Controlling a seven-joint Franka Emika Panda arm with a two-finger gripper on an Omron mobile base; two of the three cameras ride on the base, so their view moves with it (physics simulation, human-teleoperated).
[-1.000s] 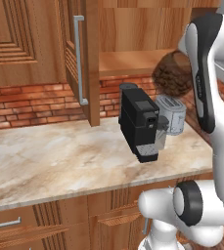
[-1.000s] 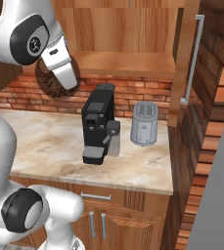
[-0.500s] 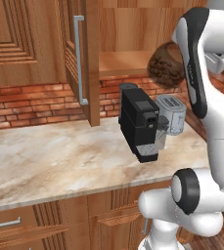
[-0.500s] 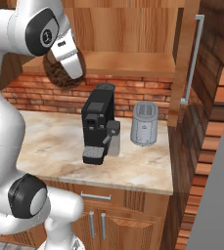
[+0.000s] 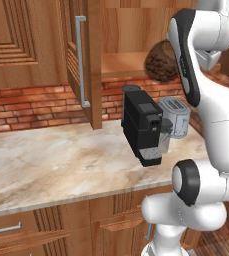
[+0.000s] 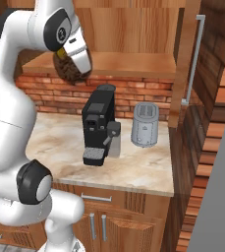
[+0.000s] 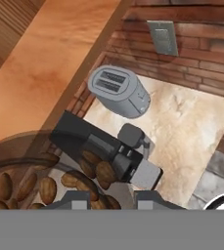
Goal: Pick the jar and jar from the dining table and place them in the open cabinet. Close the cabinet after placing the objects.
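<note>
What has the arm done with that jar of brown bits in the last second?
The arm has carried the jar in its shut pincer up and forward, from beside the coffee machine to the lip of the open cabinet shelf. Grip unchanged. Coffee machine, toaster and doors stayed put.

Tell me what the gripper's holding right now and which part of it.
The gripper holds the jar of dark brown beans; which part of it is gripped cannot be told.

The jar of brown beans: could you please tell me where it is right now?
The jar of brown beans is held in the hand, at the front edge of the open cabinet's shelf, above the black coffee machine.
</note>
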